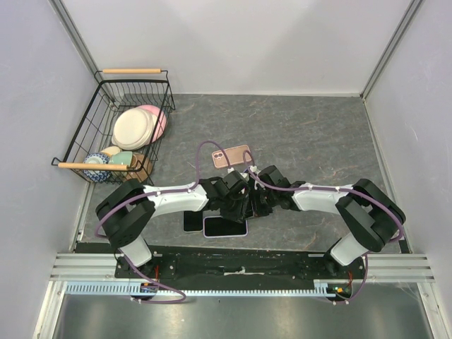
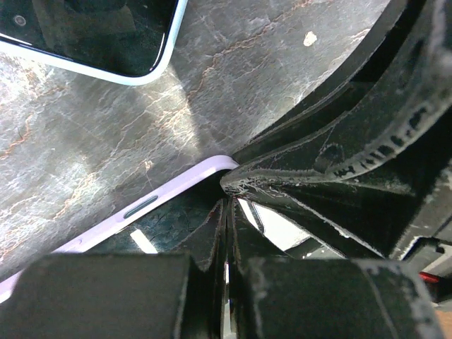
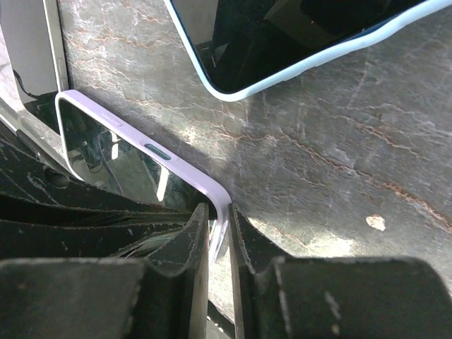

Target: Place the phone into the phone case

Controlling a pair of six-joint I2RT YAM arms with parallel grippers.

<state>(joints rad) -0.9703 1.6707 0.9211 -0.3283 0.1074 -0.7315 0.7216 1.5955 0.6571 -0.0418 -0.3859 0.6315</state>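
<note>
A lilac phone case (image 3: 176, 161) with a glossy dark phone screen (image 3: 106, 159) inside its rim lies just in front of both grippers near the table's front edge. My right gripper (image 3: 219, 226) is shut on the case's rim at one corner. My left gripper (image 2: 229, 205) is shut, its tips resting at the inside of the same corner of the lilac rim (image 2: 141, 206); I cannot tell if anything is between its fingers. In the top view the left gripper (image 1: 239, 201) and right gripper (image 1: 257, 201) meet tip to tip and hide part of the case.
A second phone with a pale rim (image 1: 226, 226) lies face up just behind the lilac case and also shows in the wrist views (image 2: 106, 35) (image 3: 304, 42). A dark phone (image 1: 192, 220) lies beside the lilac case. A pink case (image 1: 232, 156) lies behind. A wire basket (image 1: 85, 134) of dishes stands far left.
</note>
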